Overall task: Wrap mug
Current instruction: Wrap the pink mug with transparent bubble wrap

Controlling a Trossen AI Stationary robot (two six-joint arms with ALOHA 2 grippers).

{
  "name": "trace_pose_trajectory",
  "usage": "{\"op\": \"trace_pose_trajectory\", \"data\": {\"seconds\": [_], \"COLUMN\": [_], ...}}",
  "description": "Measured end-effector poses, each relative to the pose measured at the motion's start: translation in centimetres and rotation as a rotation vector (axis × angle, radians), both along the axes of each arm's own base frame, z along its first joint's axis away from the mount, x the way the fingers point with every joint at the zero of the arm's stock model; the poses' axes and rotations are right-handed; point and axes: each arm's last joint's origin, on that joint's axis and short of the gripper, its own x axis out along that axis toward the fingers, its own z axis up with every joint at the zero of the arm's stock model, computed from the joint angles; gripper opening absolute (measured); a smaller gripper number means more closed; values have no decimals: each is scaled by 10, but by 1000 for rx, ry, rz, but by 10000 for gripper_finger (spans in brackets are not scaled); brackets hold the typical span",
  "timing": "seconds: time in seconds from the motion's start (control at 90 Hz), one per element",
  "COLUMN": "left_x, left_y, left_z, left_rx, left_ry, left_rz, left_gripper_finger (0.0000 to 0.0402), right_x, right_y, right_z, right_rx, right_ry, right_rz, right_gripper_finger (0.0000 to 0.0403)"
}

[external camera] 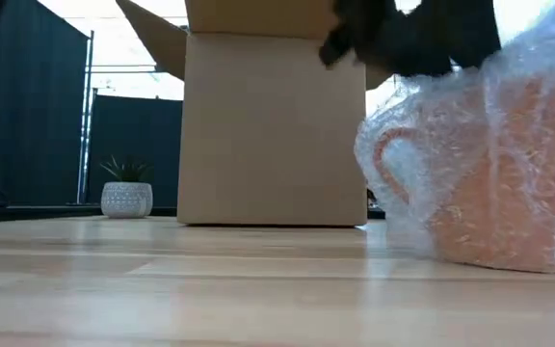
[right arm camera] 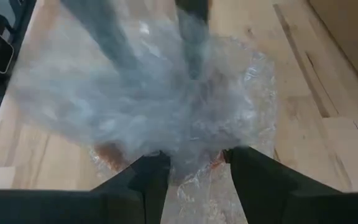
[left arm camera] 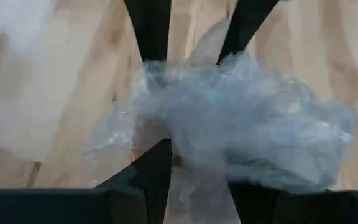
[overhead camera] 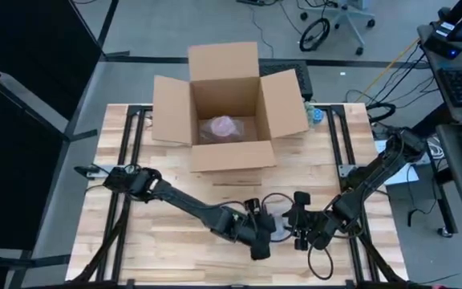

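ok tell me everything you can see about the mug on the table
The mug is orange-pink, ceramic by its look, and covered in clear bubble wrap. In the low view it stands upright on the wooden table, its looped handle pointing toward the cardboard box. From above it sits near the table's front edge, between the left claw and the right claw. Both claws reach into the bunched wrap on top; whether they actually pinch it cannot be made out.
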Motion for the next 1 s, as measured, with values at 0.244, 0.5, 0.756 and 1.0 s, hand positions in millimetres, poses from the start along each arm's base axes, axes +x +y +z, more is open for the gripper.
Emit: {"op": "trace_pose_trajectory", "data": {"seconds": [0.244, 0.5, 0.756, 1.0], "left_x": [6, 6, 6, 6], "left_y": [2, 2, 2, -7], "left_z": [-16, -18, -18, -11], "left_rx": [-10, -8, -2, 21], "left_ry": [27, 24, 24, 18], "left_rz": [1, -4, -18, -62], "left_gripper_finger": [134, 134, 134, 134], "right_x": [0, -3, 20, 40], "right_y": [1, 7, 14, 14], "right_z": [6, 55, 49, 4], "right_rx": [-25, 13, -16, -63], "right_ry": [11, 54, -27, 173], "right_rz": [31, 99, 105, 87], "right_gripper_finger": [148, 148, 148, 148]}}
